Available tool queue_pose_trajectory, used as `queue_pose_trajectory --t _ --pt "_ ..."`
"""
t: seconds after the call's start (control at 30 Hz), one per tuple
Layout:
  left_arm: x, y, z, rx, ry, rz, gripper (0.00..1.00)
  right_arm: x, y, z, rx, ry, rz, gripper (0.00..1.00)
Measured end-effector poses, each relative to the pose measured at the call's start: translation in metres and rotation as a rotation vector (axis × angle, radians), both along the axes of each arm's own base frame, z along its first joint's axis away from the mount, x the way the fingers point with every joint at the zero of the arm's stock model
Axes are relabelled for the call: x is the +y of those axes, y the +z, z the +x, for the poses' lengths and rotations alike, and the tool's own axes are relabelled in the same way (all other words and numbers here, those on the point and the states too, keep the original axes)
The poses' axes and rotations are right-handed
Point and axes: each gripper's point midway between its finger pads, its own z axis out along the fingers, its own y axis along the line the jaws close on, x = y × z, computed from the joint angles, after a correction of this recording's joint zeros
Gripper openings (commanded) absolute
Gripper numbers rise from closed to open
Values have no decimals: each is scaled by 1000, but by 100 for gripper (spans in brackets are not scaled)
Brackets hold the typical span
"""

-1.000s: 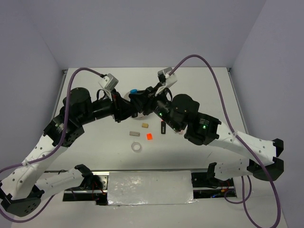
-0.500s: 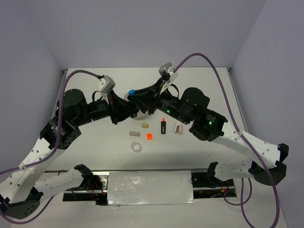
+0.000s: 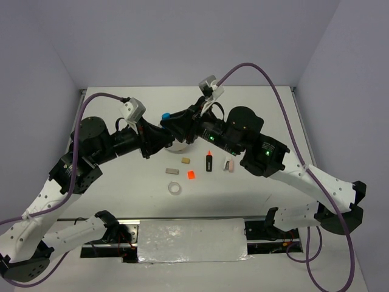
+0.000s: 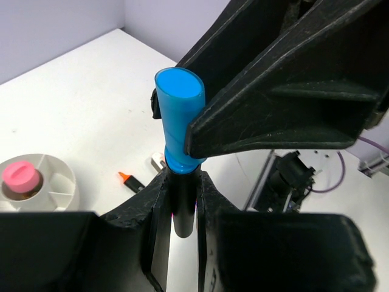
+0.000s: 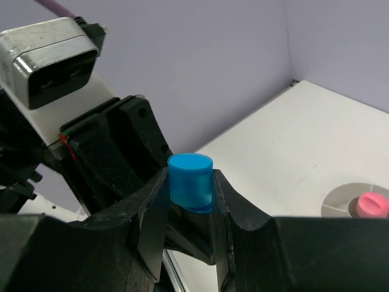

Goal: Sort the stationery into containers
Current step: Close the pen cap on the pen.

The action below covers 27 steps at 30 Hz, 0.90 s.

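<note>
A black marker with a blue cap [image 3: 165, 114] is held in the air between both grippers. My left gripper [image 4: 182, 204] is shut on its black body [image 4: 182, 213]. My right gripper [image 5: 190, 185] is shut on the blue cap [image 5: 190, 180], which also shows in the left wrist view [image 4: 178, 112]. The round white tub [image 4: 58, 185] holds a pink-topped tube [image 4: 21, 176] in one compartment. In the top view the tub [image 3: 177, 146] is mostly hidden under the grippers. An orange-capped marker [image 3: 208, 162] lies on the table.
On the table in front of the tub lie a tan eraser [image 3: 185, 160], a second eraser [image 3: 172, 171], an orange square [image 3: 191, 174], a clear tape ring [image 3: 175, 188] and a small pinkish piece [image 3: 228, 165]. Purple cables arch over both arms.
Both grippers have risen slightly with the blue-capped marker. The right arm has swung back and up, uncovering the orange-capped marker and the pinkish piece.
</note>
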Motion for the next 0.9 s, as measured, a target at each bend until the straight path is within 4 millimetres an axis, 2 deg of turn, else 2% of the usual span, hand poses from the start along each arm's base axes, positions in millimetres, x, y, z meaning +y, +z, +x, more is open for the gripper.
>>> queue_pose_trajectory --t 0.3,0.47,0.63,0.9 --pt "13 -4 18 -23 124 23 0 13 -3 16 69 -136 -76 19" --pt "13 -6 22 -34 133 41 0 11 -7 20 68 -182 -95 26" --pt "12 -7 20 -43 121 48 0 9 -9 17 27 -169 -85 35" --pt "7 -2 15 -67 75 37 0 8 -8 9 -9 -126 -90 45"
